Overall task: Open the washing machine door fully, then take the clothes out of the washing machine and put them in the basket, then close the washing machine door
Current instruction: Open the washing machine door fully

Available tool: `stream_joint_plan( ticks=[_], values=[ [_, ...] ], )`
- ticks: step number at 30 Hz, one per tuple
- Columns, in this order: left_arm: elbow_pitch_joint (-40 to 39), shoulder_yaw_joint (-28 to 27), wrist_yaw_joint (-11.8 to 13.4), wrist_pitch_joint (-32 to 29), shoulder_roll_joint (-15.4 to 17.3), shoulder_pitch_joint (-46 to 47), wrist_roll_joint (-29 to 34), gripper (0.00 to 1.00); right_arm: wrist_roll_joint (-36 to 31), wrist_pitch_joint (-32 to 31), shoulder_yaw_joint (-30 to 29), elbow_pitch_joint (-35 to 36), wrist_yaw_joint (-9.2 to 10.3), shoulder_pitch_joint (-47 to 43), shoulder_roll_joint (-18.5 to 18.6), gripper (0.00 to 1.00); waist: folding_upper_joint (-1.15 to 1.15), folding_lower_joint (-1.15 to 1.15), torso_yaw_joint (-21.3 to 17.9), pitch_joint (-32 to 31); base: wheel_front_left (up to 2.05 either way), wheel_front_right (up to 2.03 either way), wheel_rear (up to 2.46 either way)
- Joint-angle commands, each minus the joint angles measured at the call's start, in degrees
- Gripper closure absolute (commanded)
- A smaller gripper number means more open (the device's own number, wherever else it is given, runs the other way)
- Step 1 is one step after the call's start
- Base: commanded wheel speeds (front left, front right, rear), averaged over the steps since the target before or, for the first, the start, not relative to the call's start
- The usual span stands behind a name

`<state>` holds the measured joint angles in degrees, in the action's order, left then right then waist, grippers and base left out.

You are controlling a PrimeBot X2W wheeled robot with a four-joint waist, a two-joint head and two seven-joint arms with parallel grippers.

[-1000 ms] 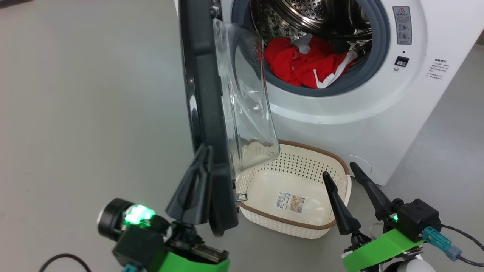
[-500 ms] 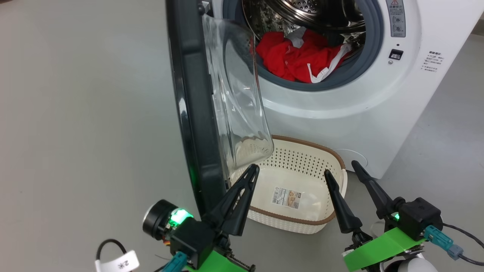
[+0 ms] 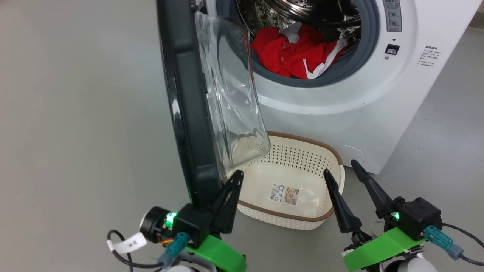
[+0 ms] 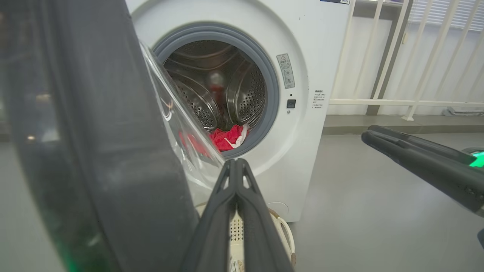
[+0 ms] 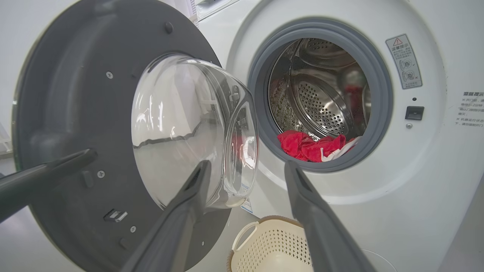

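One big round panel, the washing machine door (image 3: 189, 113), is standing swung out to the left of the drum opening, edge-on to the head view. Its clear glass bowl (image 3: 230, 105) is bulging toward the washing machine (image 3: 340, 109). The left hand (image 3: 237, 175) is hovering clenched and empty, its two fingers pressed together, just beside the door's lower inner edge. Whether it is touching the rim cannot be told. The right hand (image 3: 340, 167) is hanging released, fingers spread wide, grasping nothing, near the right end of the basket (image 3: 280, 223).

The clothes (image 3: 295, 53) are lying in a red heap with white bands at the front of the drum, against the grey gasket (image 3: 346, 62). The basket is sitting on the floor (image 3: 75, 113) right before the machine, below the door glass. A barcode sticker (image 3: 284, 193) is lying on its bottom, its print too small to read. A grey warning label (image 3: 392, 15) and some small dark lettering (image 3: 429, 59) are showing on the machine's front, both illegible. A white tag (image 3: 128, 243) on the left arm's cable is carrying marks I cannot make out. The door's dark rim is hiding the basket's near left corner, and the machine's top is being cut off.
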<state>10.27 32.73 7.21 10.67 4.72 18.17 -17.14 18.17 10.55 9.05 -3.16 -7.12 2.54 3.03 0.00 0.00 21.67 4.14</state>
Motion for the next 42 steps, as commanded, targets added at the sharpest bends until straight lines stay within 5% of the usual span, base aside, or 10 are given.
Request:
stream_joint_plan(
  ticks=[1,26,42],
  values=[
    [-0.86,-2.61,0.8,0.32,0.37,3.01,-0.55,1.0,0.36,-0.08,1.51,1.84,-0.36,1.81,-0.15,0.0,0.0,0.0,0.04,0.17,0.0,0.0,0.0],
    [-2.33,-7.64,5.24,0.44,3.67,0.3,-3.04,1.0,0.33,-0.38,1.71,1.91,-0.36,0.97,-0.15,0.0,0.0,0.0,3.81,-0.52,0.0,0.0,0.0],
    [-1.57,-13.47,10.27,-1.47,7.94,-1.07,-4.2,1.0,-0.55,-1.47,1.8,3.18,-0.36,0.8,-0.15,0.0,0.0,0.0,4.56,0.82,0.0,0.0,0.0]
  ],
)
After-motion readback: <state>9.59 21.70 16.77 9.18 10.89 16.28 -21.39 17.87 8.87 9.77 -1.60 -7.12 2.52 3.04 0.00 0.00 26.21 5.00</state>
